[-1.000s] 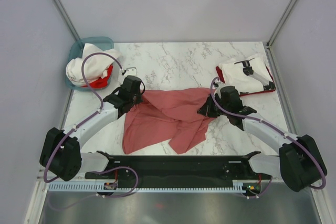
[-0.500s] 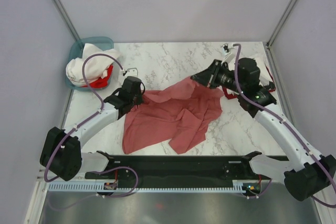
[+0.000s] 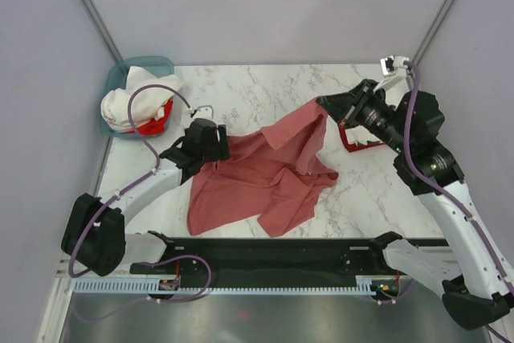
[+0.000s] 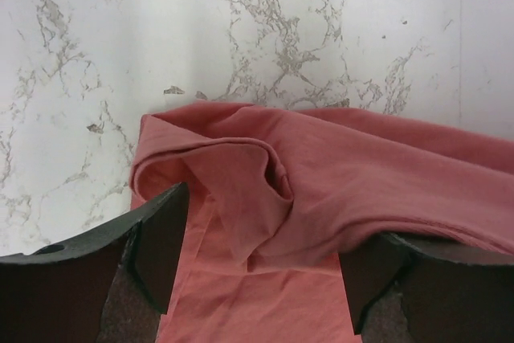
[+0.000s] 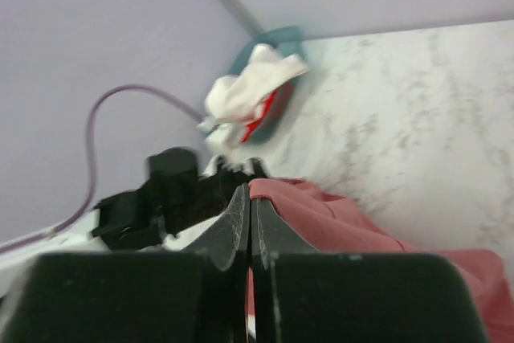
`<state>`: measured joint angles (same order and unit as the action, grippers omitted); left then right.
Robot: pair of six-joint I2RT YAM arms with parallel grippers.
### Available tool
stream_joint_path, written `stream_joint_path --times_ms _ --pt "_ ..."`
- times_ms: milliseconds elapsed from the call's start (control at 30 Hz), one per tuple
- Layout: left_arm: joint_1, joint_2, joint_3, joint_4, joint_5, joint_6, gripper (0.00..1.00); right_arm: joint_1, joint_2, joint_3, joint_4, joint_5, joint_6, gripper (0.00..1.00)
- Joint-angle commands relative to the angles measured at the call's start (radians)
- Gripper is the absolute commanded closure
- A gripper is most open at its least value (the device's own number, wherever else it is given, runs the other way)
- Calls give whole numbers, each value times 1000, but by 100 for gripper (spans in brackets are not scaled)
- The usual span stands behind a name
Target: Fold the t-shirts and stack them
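We are looking down on the table (image 3: 265, 90) from above; our wrist cameras are sitting close, all sharing the salmon-red t-shirt (image 3: 257, 182).

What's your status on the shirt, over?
Left end effector open, straddling edge of salmon t-shirt. Right end effector shut on its right side, lifted. Teal basket far-left, not in the way.

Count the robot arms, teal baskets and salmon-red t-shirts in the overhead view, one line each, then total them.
Robot arms: 2 (left arm, right arm)
Teal basket: 1
Salmon-red t-shirt: 1
Total: 4
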<state>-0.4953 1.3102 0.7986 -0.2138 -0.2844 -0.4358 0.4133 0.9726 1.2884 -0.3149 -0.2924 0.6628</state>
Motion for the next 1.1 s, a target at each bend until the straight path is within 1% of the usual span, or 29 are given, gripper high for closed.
stream_joint_path --times_ms 0,33,67,100,167,200,267,300,433,500,567,667,733,767,867,933,1000,1033,1067 --pt "-3 -100 -24 39 -30 -37 21 -7 -106 -116 -50 348 -78 100" --pt "-3 -121 -45 45 -36 -53 19 -8 -133 -147 -47 407 -89 100" --pt "-2 -147 -58 50 -48 -60 18 -8 -181 -176 -33 523 -113 100" --pt "-3 -194 -73 66 -55 -66 14 -7 -198 -232 -24 567 -129 100" --pt "-2 -244 -116 92 -62 -70 9 -7 -251 -288 5 672 -147 100" --pt "-2 -265 -128 108 -62 -70 6 -8 -267 -337 14 677 -138 100" --pt "-2 -253 -131 108 -55 -63 5 -8 -305 -379 72 635 -146 100" --pt "-2 -237 -124 99 -56 -60 6 -7 -314 -411 80 631 -140 100" --pt "7 -112 -47 24 -88 -86 8 -7 -304 -446 86 628 -127 100" --pt "35 -100 -39 -5 -93 -107 7 -8 -292 -472 86 663 -115 100" --pt "67 -111 -51 10 -44 -139 5 -7 -284 -485 86 671 -111 100" --pt "81 -121 -76 51 39 -121 7 -7 -275 -488 92 647 -103 100" --pt "81 -121 -70 51 76 -113 10 -7 -270 -494 100 632 -97 100" --pt "80 -133 -67 50 86 -107 15 -7 -262 -495 100 627 -97 100" --pt "28 -184 -68 45 88 -90 16 -8 -258 -498 100 622 -94 100" --pt "-3 -203 -59 10 87 -93 16 -8 -256 -500 105 622 -94 100" --pt "-78 -221 -42 -24 48 -110 16 -7 -247 -505 111 622 -92 100" --pt "-112 -223 -41 -33 -19 -118 16 -7 -236 -505 111 622 -92 100" --pt "-168 -220 -32 -36 -39 -129 17 -7 -230 -503 111 619 -92 100"
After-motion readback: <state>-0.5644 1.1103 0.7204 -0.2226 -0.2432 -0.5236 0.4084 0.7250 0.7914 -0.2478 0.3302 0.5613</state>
